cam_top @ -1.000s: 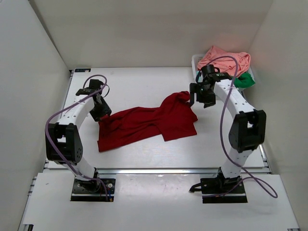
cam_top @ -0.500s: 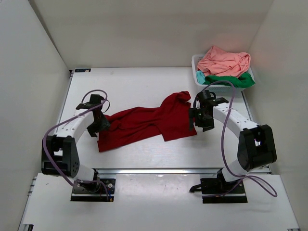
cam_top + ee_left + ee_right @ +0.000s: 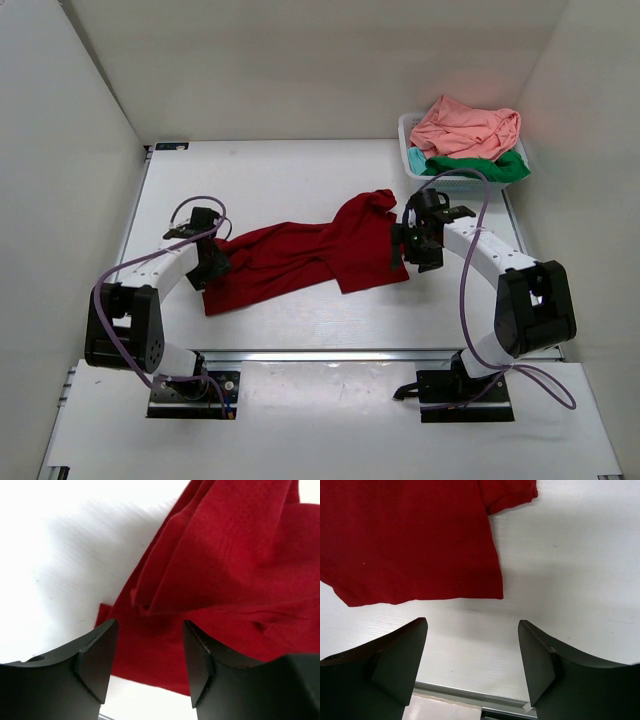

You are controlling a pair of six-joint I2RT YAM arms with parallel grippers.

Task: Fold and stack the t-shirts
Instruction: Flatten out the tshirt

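A dark red t-shirt [image 3: 310, 252] lies crumpled and spread across the middle of the table. My left gripper [image 3: 212, 262] hangs low over its left edge, open. In the left wrist view the red t-shirt [image 3: 225, 570] fills the gap between the left gripper's [image 3: 149, 662] spread fingers without being pinched. My right gripper [image 3: 412, 245] is at the shirt's right edge, open. In the right wrist view bare table lies under the right gripper [image 3: 472, 660], and the red t-shirt's hem corner [image 3: 410, 540] sits just beyond. A salmon pink t-shirt [image 3: 465, 125] and a green t-shirt [image 3: 485, 168] are piled in the basket.
The white lattice basket [image 3: 405, 125] stands at the back right corner of the table. White walls close in the left, back and right sides. A metal rail [image 3: 330, 354] runs along the table's near edge, also seen as the rail [image 3: 470, 697] below the right fingers.
The left gripper slid nearer along the shirt's left edge and opened wider. The right arm came down from near the basket to the shirt's right edge, then barely moved.
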